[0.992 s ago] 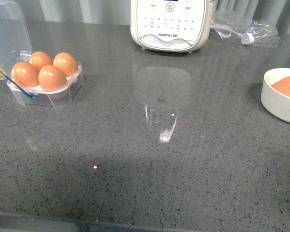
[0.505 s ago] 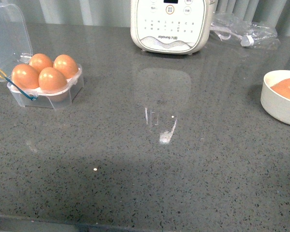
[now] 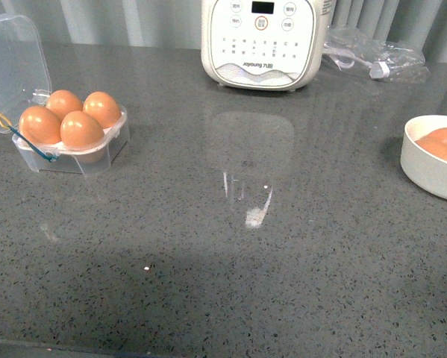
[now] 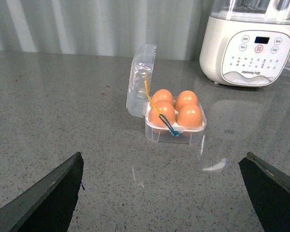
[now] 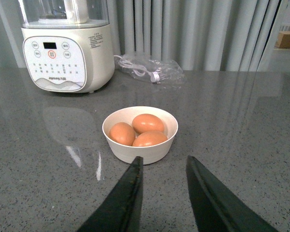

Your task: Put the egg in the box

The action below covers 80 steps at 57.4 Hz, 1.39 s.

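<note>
The box [image 3: 74, 153] is a clear carton at the counter's left with its lid [image 3: 10, 67] open. Every slot holds a brown egg [image 3: 81, 128]. It also shows in the left wrist view [image 4: 176, 133] with a blue-and-yellow tie [image 4: 159, 108]. My left gripper [image 4: 164, 155] is open and empty, well back from the box. My right gripper [image 5: 164, 158] is open and empty, just short of a white bowl [image 5: 140, 147] holding three brown eggs [image 5: 147, 123]. Neither gripper shows in the front view.
The bowl sits at the right edge of the front view [image 3: 424, 168]. A white appliance with buttons [image 3: 262, 41] stands at the back middle. A crumpled clear bag [image 3: 376, 56] lies right of it. Grey curtains hang behind the counter.
The whole front view has shifted: everything sits slightly lower in the picture than before. Nothing on the counter has moved relative to the rest.
</note>
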{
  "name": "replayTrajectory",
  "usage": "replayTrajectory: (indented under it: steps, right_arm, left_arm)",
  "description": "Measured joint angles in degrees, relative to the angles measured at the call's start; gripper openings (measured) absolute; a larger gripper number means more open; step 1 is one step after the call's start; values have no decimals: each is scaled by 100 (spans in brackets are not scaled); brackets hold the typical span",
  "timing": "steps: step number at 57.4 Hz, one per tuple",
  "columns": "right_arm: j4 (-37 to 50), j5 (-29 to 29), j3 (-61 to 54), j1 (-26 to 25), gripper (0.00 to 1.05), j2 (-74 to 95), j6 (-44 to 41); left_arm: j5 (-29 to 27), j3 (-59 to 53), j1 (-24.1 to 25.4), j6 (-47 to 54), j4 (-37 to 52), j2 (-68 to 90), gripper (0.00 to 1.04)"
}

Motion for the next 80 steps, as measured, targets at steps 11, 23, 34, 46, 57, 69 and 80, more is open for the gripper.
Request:
replayTrajectory:
  steps: [11,23,34,46,57,69,80]
  right_arm:
    - [0,0,0,-2,60,0,0]
    - [0,0,0,0,95,0,0]
    - [0,0,0,-2,97,0,4]
    - [0,0,0,0,97,0,4]
    - [0,0,0,-2,97,0,4]
    - [0,0,0,0,97,0,4]
    - [0,-2,0,-2,97,0,4]
  left_arm:
    - [0,-2,0,0,0,0,98]
    - [0,0,0,0,0,0,98]
    - [0,0,0,0,0,0,98]
    - [0,0,0,0,0,0,98]
    - [0,0,0,0,0,0,98]
    - [0,0,0,0,0,0,98]
    - [-116,77,-28,-133,-275,140,98]
